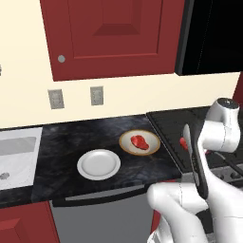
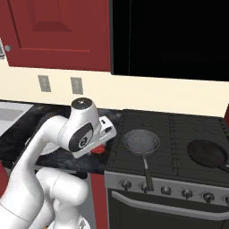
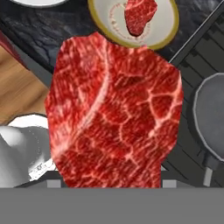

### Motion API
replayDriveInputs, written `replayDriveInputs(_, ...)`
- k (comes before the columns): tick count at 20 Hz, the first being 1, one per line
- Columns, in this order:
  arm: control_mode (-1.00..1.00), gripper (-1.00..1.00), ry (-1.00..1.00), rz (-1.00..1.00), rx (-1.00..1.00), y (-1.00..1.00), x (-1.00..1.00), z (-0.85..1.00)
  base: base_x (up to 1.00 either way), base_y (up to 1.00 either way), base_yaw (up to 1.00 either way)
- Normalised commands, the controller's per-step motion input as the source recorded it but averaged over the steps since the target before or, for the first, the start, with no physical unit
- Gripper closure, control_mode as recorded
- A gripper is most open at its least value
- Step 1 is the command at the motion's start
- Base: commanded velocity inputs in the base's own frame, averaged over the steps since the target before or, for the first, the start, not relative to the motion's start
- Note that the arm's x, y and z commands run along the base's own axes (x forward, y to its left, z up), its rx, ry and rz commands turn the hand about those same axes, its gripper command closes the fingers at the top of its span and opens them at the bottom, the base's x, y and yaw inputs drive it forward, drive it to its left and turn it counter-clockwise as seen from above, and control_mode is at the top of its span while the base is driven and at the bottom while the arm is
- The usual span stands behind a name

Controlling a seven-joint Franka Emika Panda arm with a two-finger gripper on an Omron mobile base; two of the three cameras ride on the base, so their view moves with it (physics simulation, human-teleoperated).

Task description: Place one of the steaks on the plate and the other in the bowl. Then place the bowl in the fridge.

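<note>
In the left base view, one steak point(image 1: 138, 141) is seen lying in the bowl point(image 1: 139, 143) on the dark surface point(image 1: 66, 142). The white plate point(image 1: 98, 164) is placed just beside the bowl, with nothing on it. In the right base view, a red piece point(image 2: 97, 150) is seen under the arm, near the stove point(image 2: 179, 147). In the hand view, the second steak point(image 3: 114, 111) is held by the hand above the surface, with the bowl point(image 3: 168, 33) and its steak point(image 3: 140, 15) seen beyond it.
</note>
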Motion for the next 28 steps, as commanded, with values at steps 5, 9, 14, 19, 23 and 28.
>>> replayDriveInputs(5,-1.0,1.0,-0.06,0.0,0.0,1.0,-0.26,0.01,0.0,0.0,0.0)
replayDriveInputs(9,-1.0,1.0,-0.02,0.0,-0.01,1.0,0.0,0.1,0.0,0.0,0.0)
replayDriveInputs(14,-1.0,1.0,0.0,0.0,0.0,0.91,0.1,0.05,0.0,0.0,0.0)
replayDriveInputs(19,-1.0,1.0,0.0,0.0,0.01,0.57,0.41,-0.3,0.0,0.0,0.0)
replayDriveInputs(23,-1.0,1.0,0.02,0.0,0.0,0.65,0.82,-0.22,0.0,0.0,0.0)
replayDriveInputs(28,-1.0,1.0,0.06,0.0,0.0,0.74,0.87,-0.2,0.0,0.0,0.0)
